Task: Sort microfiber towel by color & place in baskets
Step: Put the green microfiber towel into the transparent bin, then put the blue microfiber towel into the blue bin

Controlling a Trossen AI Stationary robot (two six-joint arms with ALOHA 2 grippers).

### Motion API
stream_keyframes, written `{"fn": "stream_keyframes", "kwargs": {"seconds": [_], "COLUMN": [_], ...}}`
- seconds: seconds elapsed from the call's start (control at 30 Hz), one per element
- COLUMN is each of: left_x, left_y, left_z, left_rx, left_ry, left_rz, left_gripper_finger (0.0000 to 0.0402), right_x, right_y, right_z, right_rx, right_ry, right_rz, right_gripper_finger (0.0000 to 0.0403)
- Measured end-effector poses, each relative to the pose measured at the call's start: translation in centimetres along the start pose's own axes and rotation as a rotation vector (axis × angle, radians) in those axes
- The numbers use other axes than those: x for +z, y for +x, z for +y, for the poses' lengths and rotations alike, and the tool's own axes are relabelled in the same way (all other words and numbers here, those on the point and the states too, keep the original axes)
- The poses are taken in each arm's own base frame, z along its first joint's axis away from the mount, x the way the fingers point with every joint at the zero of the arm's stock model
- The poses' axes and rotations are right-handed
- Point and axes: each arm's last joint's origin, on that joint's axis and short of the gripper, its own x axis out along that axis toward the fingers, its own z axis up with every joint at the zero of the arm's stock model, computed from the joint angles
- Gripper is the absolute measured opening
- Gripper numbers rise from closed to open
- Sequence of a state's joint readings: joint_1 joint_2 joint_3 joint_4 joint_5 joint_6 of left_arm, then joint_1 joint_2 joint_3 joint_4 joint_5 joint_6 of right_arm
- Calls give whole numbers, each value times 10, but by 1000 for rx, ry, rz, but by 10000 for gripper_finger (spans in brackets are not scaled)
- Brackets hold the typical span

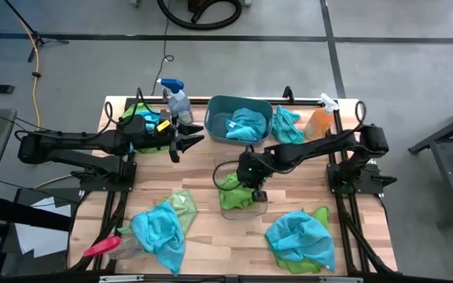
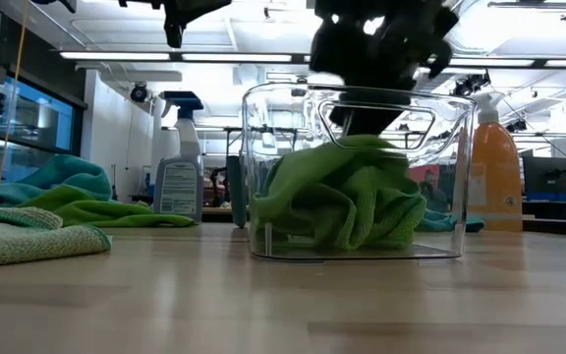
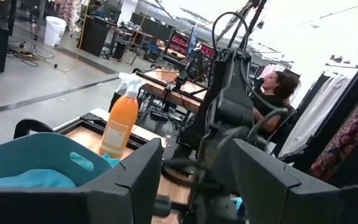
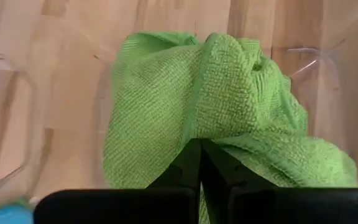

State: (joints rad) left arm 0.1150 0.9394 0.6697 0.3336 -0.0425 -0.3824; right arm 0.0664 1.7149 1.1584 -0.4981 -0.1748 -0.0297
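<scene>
A lime green microfiber towel (image 4: 166, 93) lies bunched in the clear bin (image 2: 263, 147) at the table's middle. My right gripper (image 4: 201, 149) reaches down into that bin (image 1: 242, 169), shut, its tips at the towel's top (image 2: 362, 138). My left gripper (image 1: 191, 135) hovers open and level beside the teal tub (image 1: 219, 106), holding nothing. The tub holds a turquoise towel (image 1: 246, 124). Mixed turquoise and green towels lie heaped at the near left (image 1: 163, 224) and near right (image 1: 301, 240). Another turquoise one (image 1: 285, 126) lies next to the tub, and a green one (image 1: 136, 116) at the far left. My right gripper meets the green towel's uppermost fold (image 4: 222, 134) with its shut fingertips, slanting down from above. No cloth shows between the fingers. The towel rests on the bin's floor, bunched and slack.
A blue-topped spray bottle (image 1: 175, 98) stands far left of the tub and an orange spray bottle (image 1: 321, 122) far right. A red-handled tool (image 1: 101, 248) lies at the near left corner. Bare wood shows between the two near heaps. A person (image 3: 278, 87) sits beyond the table.
</scene>
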Motion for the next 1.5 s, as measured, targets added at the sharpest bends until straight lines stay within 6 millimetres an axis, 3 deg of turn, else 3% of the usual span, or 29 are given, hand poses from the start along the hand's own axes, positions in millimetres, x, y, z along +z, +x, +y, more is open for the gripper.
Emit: {"fn": "stream_keyframes", "kwargs": {"seconds": [0.4,0.73,0.97,1.37,1.5], "left_x": [0,0,0,-2,-2], "left_y": [0,0,0,0,0], "left_z": [1,1,1,1,1], "left_rx": [18,24,24,28,29], "left_ry": [2,10,10,11,11], "left_rz": [0,0,-1,12,13], "left_gripper_finger": [177,177,177,177,177], "right_x": [-12,-14,-9,5,1], "right_y": [57,60,36,-43,-66], "right_z": [-9,-7,-7,-7,-2], "right_rx": [2,-7,-2,4,9], "right_ry": [169,374,345,307,314], "right_rz": [112,125,82,-121,-136], "right_gripper_finger": [1,0,0,1,22]}}
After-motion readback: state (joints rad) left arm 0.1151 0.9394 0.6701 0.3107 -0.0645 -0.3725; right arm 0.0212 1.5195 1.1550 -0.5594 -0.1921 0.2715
